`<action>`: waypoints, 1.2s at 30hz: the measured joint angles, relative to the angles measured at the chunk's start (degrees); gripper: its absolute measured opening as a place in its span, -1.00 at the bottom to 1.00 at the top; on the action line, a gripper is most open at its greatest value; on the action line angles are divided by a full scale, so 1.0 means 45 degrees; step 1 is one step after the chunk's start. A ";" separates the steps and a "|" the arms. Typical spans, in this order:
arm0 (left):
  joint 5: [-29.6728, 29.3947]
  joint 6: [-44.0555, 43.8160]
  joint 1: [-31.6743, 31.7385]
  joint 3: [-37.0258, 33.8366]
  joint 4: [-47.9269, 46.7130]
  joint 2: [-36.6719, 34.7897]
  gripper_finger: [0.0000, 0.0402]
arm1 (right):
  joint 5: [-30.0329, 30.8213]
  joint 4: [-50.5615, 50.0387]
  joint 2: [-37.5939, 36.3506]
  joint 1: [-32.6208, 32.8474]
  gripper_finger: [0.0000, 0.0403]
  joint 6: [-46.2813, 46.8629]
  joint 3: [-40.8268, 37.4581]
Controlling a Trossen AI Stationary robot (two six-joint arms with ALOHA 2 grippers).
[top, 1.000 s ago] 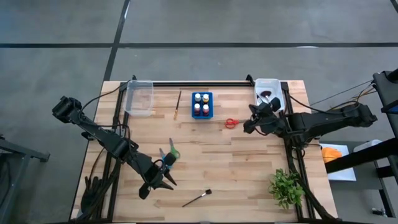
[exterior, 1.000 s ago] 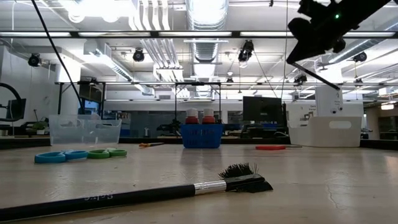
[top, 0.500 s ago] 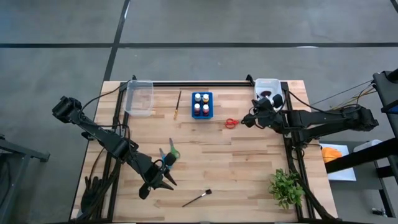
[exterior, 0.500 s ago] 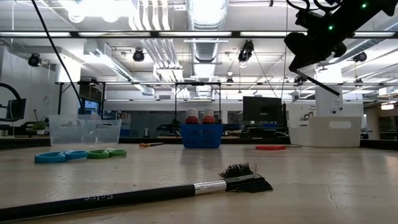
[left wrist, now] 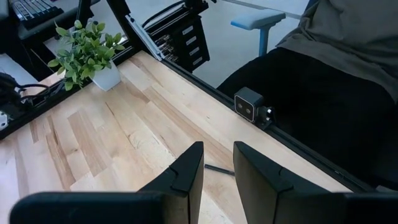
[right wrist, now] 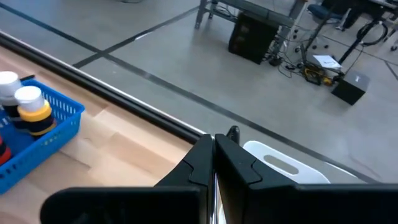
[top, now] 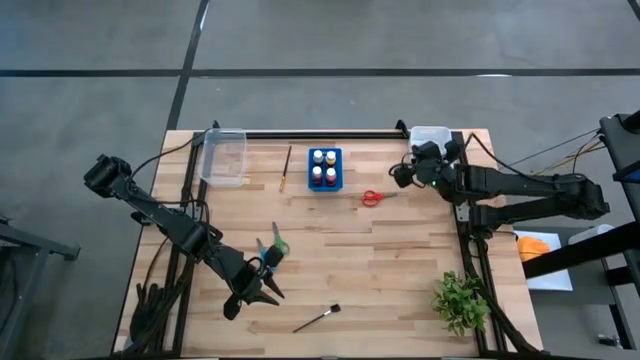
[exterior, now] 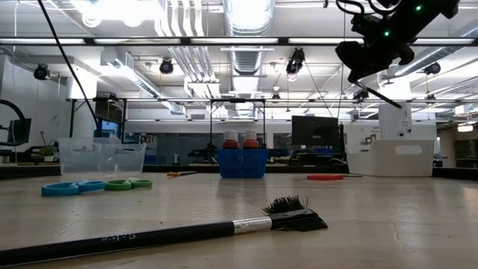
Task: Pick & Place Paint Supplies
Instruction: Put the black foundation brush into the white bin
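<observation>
Now my right gripper [top: 402, 176] has swung back toward the white bin [top: 428, 135]; its fingers [right wrist: 205, 155] are pressed shut on something thin, maybe a brush, though I cannot tell. Red scissors [top: 372, 198] lie just beside it; my left gripper [top: 262, 290] waits open near the front edge.

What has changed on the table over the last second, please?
The right gripper has swung toward the far edge, now beside the white bin, fingers shut on something thin. The left gripper, red scissors, blue holder and brushes stayed put.
</observation>
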 joint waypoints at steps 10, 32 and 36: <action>-0.0002 -0.0002 -0.0004 0.0000 -0.0044 0.0000 -0.53 | -0.0755 0.0031 0.0039 -0.1576 -0.94 -0.0866 0.0760; -0.0002 -0.0012 0.0000 0.0000 -0.0090 0.0000 -0.53 | -0.1216 0.0510 0.1376 -0.4650 -0.94 -0.1633 0.0890; -0.0002 -0.0020 -0.0003 0.0000 -0.0088 0.0000 -0.53 | -0.0976 0.0944 0.2234 -0.5196 -0.94 -0.2007 0.0876</action>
